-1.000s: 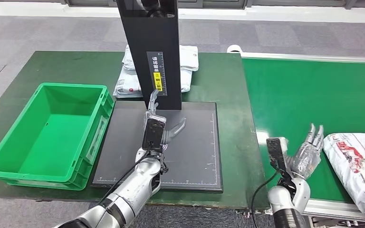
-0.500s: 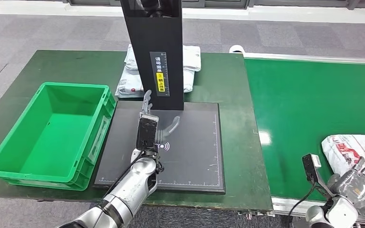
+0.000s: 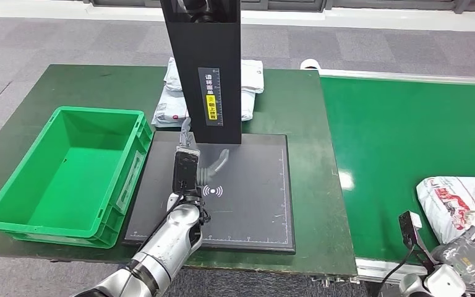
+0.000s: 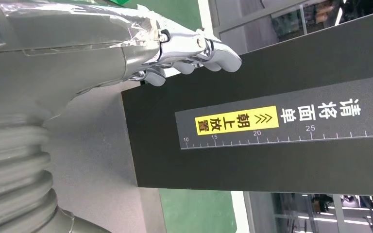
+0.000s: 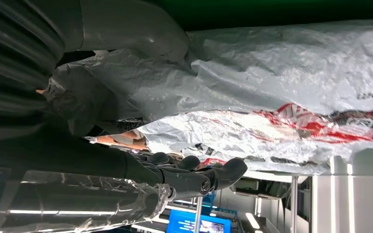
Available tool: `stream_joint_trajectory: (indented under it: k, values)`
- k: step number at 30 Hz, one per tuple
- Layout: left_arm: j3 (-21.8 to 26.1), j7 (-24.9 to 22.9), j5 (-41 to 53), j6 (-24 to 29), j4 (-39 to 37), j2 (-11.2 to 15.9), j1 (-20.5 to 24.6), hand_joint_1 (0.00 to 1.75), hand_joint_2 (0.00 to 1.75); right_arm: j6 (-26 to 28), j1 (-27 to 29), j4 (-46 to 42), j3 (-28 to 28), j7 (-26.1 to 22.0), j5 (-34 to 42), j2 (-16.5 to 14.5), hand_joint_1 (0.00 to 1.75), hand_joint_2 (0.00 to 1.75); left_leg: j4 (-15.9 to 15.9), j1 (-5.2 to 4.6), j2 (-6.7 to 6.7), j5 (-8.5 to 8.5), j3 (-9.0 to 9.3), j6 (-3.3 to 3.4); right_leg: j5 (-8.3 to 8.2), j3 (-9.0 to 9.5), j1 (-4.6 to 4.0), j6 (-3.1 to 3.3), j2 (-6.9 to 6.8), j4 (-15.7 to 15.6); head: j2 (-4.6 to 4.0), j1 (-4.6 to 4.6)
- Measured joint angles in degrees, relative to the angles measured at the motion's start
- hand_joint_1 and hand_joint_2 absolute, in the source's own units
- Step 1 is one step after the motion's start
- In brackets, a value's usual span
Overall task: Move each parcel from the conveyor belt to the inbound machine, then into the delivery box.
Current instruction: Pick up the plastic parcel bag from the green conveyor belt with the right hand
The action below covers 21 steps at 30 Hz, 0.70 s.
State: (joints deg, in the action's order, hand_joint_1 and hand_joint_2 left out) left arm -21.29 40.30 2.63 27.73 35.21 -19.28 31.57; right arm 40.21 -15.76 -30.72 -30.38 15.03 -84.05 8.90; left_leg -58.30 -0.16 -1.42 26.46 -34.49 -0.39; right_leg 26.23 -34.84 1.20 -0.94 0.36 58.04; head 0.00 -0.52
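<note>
A white parcel (image 3: pixel 464 201) with red print lies on the green conveyor belt (image 3: pixel 396 136) at the right. My right hand (image 3: pixel 468 247) is open at the parcel's near edge at the bottom right corner. In the right wrist view its thumb (image 5: pixel 141 29) presses one face of the parcel (image 5: pixel 281 73) and its open fingers (image 5: pixel 194 177) lie against the other face. My left hand (image 3: pixel 199 154) hovers empty with fingers apart over the black scanner pad (image 3: pixel 253 204), just in front of the black column (image 3: pixel 207 68). The left wrist view shows this hand (image 4: pixel 184 43) close to the column's yellow label (image 4: pixel 235 121).
An empty green crate (image 3: pixel 12 204) stands left of the scanner pad on the dark green table. Several white parcels (image 3: pixel 250 77) are stacked behind the column. The belt's metal edge (image 3: pixel 383 267) runs along the front near my right arm.
My right hand dropped from beside the belt's front edge onto the parcel's near end with its fingers still open. The left hand stayed over the pad. The camera shifted slightly.
</note>
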Motion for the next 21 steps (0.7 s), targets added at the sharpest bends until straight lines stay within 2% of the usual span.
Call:
stream_joint_trajectory:
  k: [7,8,11,12,21]
  values:
    - [0.48,0.00,-0.01,-0.48,-0.10,0.02,0.00,0.00,1.75,-2.64,-0.22,2.74,-0.23,1.39,0.40,0.55,0.00,1.75,-0.01,0.00,0.01,-0.01,0.03,0.01,0.00,0.02,0.00,0.00,0.01,0.00,0.00,0.01]
    - [0.51,0.00,-0.01,-0.57,-0.11,0.02,0.00,0.00,1.75,-3.17,-0.17,3.00,-0.24,1.85,0.43,0.60,0.17,1.75,-0.01,0.00,0.02,-0.01,0.04,0.01,0.00,0.02,0.00,0.00,0.02,0.00,0.00,0.00]
    - [0.60,-0.01,-0.01,-0.75,-0.15,0.03,0.01,0.00,1.75,-4.28,-0.16,3.36,-0.24,2.55,0.75,0.65,1.48,1.75,-0.01,0.01,0.02,-0.01,0.07,0.01,0.00,0.06,-0.01,0.00,0.03,0.00,0.00,0.00]
    - [0.64,-0.01,-0.01,-0.81,-0.18,0.03,0.01,0.00,1.75,-4.55,-0.17,3.42,-0.24,2.58,0.92,0.66,1.75,1.75,-0.02,0.01,0.02,-0.01,0.07,0.01,0.00,0.07,-0.01,-0.01,0.02,0.00,0.00,0.00]
    - [1.02,-0.01,0.11,-1.37,-0.67,0.03,0.04,0.00,1.75,-5.92,-0.10,3.51,-0.38,0.94,3.10,0.66,1.75,1.75,-0.13,0.01,0.01,0.00,0.12,0.04,-0.02,0.18,-0.01,-0.05,0.02,-0.01,0.00,0.00]
